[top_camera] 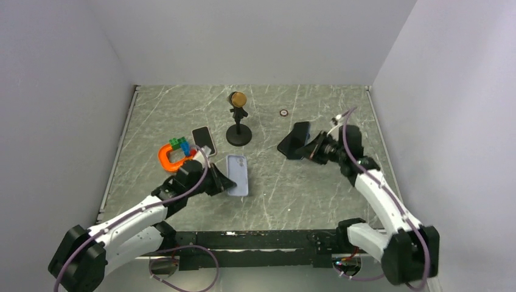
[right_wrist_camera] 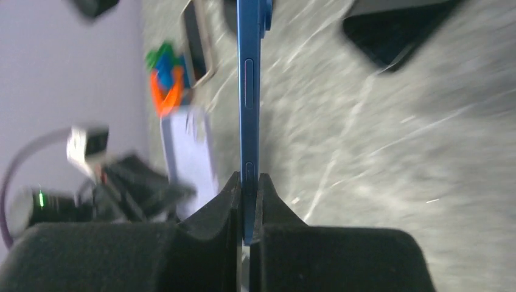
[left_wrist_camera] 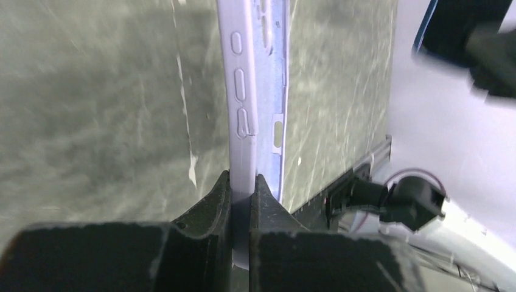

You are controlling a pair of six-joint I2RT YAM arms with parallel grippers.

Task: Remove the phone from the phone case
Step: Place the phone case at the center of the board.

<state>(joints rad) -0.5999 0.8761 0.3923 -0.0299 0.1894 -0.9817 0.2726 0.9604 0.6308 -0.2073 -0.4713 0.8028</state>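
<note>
Looking down from the top view, the separation appears done: the phone [top_camera: 294, 140] sits right of centre in the frame, pinched in the right end effector [top_camera: 309, 148] and tilted, seemingly lifted off the bench [top_camera: 292, 201]. The lavender phone case [top_camera: 237, 175] is held well apart from it, left of centre, empty-looking, with the left end effector [top_camera: 225, 183] at its left edge. A second phone [top_camera: 204, 140] and an orange clamp [top_camera: 172, 159] lie to its left in the frame.

Over to the left wrist view: the fingers [left_wrist_camera: 213, 207] are pressed together on the thin wall of the case, which runs straight up the middle of the frame with its button cut-outs showing. No phone is seen inside it from here.

Now the right wrist view: that end effector is also squeezed tight, gripping the blue phone edge-on by its lower end, with the side buttons showing. The case is held up off the bench at left of centre.

By my read, what's left is the finish: lower the phone gently onto bare bench away from the case, let go, then release the case too.
</note>
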